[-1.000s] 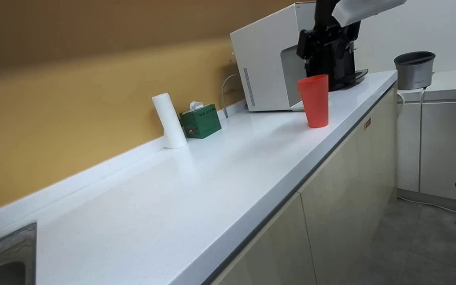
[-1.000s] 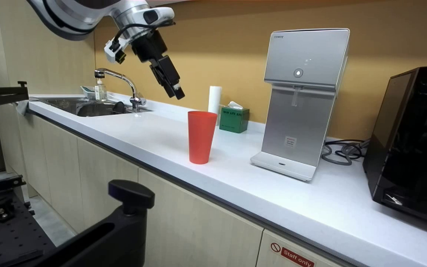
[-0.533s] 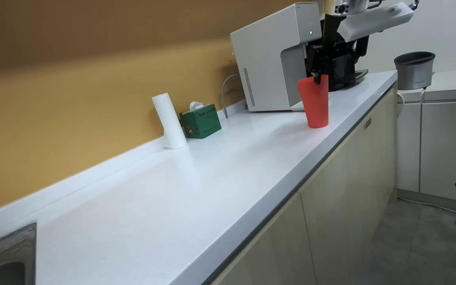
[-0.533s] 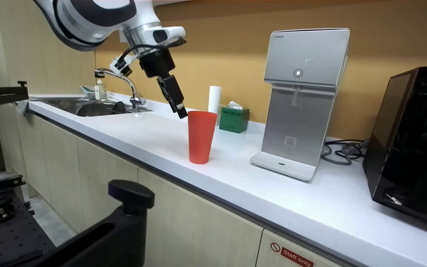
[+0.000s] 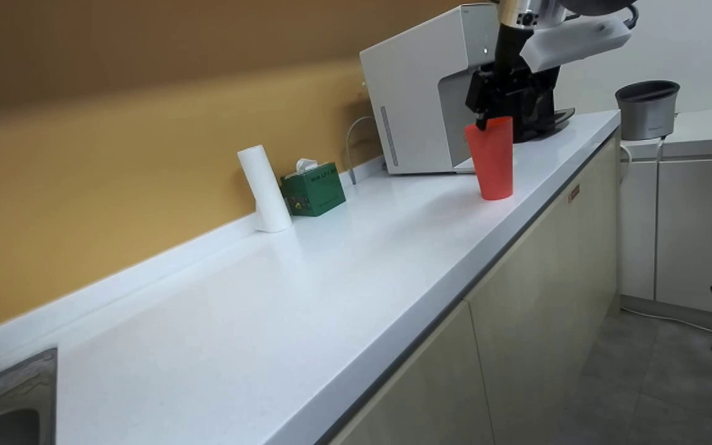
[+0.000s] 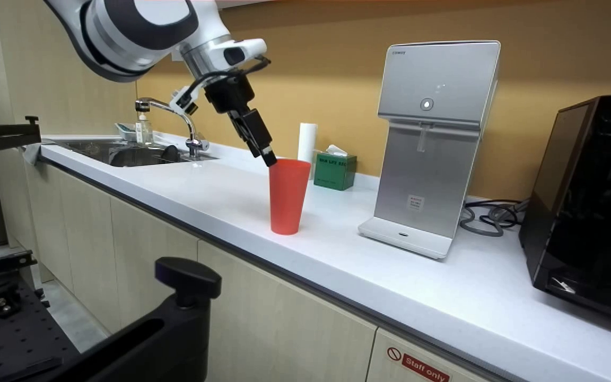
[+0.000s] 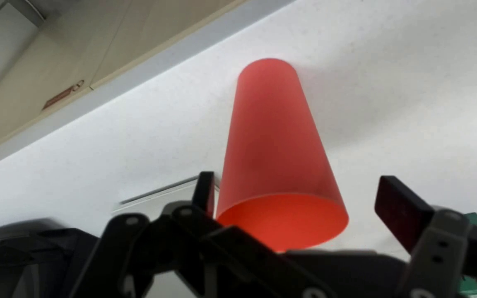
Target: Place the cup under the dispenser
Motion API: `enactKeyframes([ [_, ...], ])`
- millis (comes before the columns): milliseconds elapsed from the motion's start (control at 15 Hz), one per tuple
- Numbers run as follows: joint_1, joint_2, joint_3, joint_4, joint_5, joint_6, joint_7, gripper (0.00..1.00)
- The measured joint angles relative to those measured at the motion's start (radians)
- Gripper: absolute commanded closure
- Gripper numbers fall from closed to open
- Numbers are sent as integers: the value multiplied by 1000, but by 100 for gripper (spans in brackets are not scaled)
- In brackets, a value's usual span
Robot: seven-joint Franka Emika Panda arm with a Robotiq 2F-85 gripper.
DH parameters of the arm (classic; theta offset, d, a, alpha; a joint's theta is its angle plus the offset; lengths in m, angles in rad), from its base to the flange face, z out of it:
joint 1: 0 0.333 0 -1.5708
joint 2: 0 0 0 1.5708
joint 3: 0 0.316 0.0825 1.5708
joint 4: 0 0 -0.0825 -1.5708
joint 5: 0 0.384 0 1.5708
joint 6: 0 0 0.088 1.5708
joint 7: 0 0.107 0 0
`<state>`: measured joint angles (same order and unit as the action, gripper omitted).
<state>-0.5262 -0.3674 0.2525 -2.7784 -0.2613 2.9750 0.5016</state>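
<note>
Green tissue box (image 6: 335, 171) and white roll (image 6: 307, 141) behind cup (image 6: 288, 197), black machine (image 6: 592, 201) past dispenser (image 6: 433, 170). Cup's upright on the worktop (image 6: 220, 185), apart from dispenser. My tool (image 7: 296, 194) is spread wide, straddling the rim in the wrist view; can't tell if it touches.

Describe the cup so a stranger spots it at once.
Find the white counter and its silver dispenser. In an exterior view, the cup stands left of the dispenser, near the counter's front edge. It is plain red and tapered, unlike the green tissue box and white roll behind it.
</note>
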Motion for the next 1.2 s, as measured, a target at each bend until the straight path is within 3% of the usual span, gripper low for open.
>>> enactKeyframes([
  [733, -162, 154, 68, 0, -91, 221, 0, 0],
  [1200, -321, 207, 171, 0, -127, 348, -38, 0],
])
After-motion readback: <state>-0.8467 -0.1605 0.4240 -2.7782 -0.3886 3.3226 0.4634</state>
